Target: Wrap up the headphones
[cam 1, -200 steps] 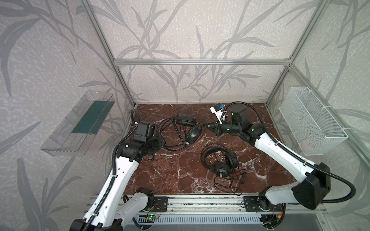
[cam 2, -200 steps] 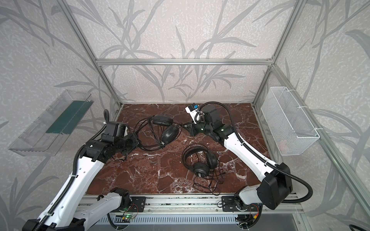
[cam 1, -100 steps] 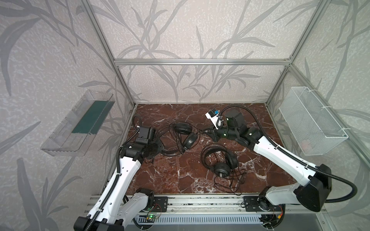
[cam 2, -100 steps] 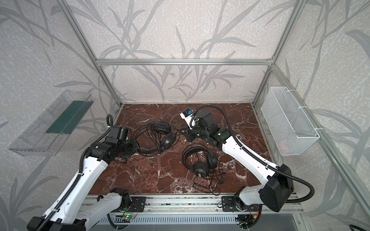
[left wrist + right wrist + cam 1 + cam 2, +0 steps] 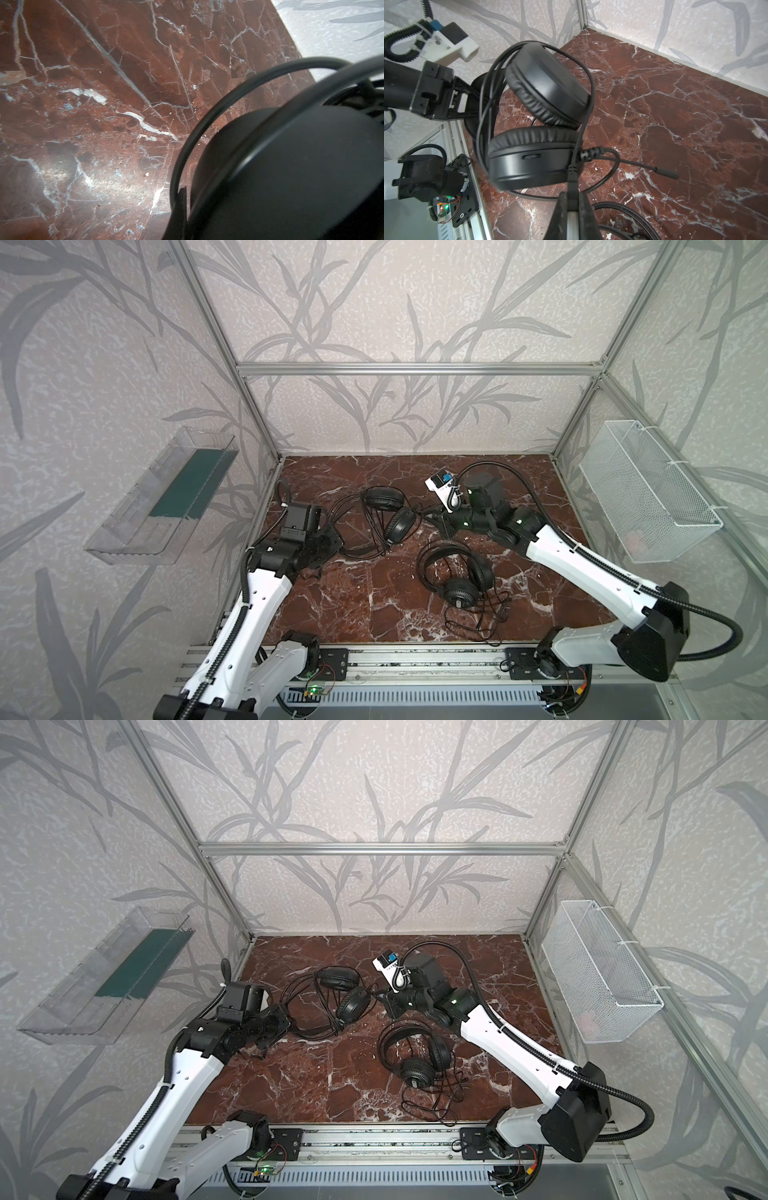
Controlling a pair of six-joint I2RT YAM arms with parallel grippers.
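Observation:
One of the headphones (image 5: 386, 512) (image 5: 338, 982) is held between my grippers at the back middle of the marble floor, with its thin cable looped around it. My left gripper (image 5: 337, 537) (image 5: 289, 1021) (image 5: 184, 199) is shut on its headband (image 5: 481, 108). My right gripper (image 5: 432, 516) (image 5: 384, 997) (image 5: 572, 197) is shut on the cable's plug (image 5: 572, 187), beside the lower earcup (image 5: 529, 160). The other headphones (image 5: 459, 591) (image 5: 415, 1071) lie flat nearer the front, with a loose cable tangle (image 5: 478, 622).
A white wire basket (image 5: 648, 493) hangs on the right wall. On the left wall hangs a clear plastic tray (image 5: 166, 497). An aluminium rail (image 5: 415, 659) carrying both arm bases runs along the front edge. Thick black hoses arch over both arms.
My right gripper has come slightly forward and left with the plug, its wrist turning. The left gripper has shifted a little to the right with the headband. The front headphones have not moved.

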